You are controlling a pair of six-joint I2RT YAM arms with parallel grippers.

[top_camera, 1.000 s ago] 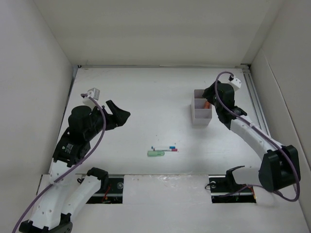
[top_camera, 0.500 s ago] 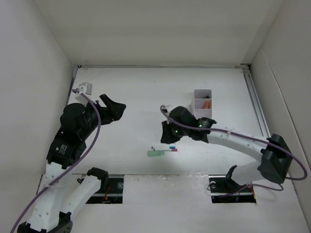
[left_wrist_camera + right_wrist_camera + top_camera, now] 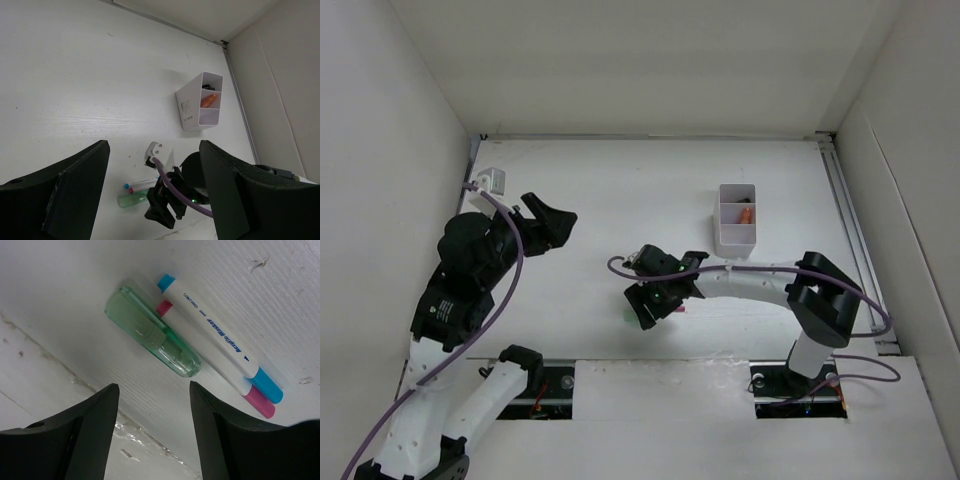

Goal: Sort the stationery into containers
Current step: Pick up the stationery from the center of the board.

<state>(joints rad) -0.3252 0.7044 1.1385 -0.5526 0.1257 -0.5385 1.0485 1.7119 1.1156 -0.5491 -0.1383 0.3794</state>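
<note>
The right hand (image 3: 152, 390), spread apart, hangs over a green highlighter (image 3: 152, 342) and two capped pens (image 3: 215, 340) on the tabletop (image 3: 620, 190), near-left of the white divided box (image 3: 736, 240). The left hand (image 3: 154, 147), far left of it, is spread and empty. Something orange, probably a marker (image 3: 746, 213), sits inside the box.

Bright, even, diffuse white light; soft faint shadows; sharp focus.

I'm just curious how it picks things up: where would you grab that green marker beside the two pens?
From straight above, pinching across the green marker near the end jutting past the pink pen; it lies flat, and both sides look free there.
</note>
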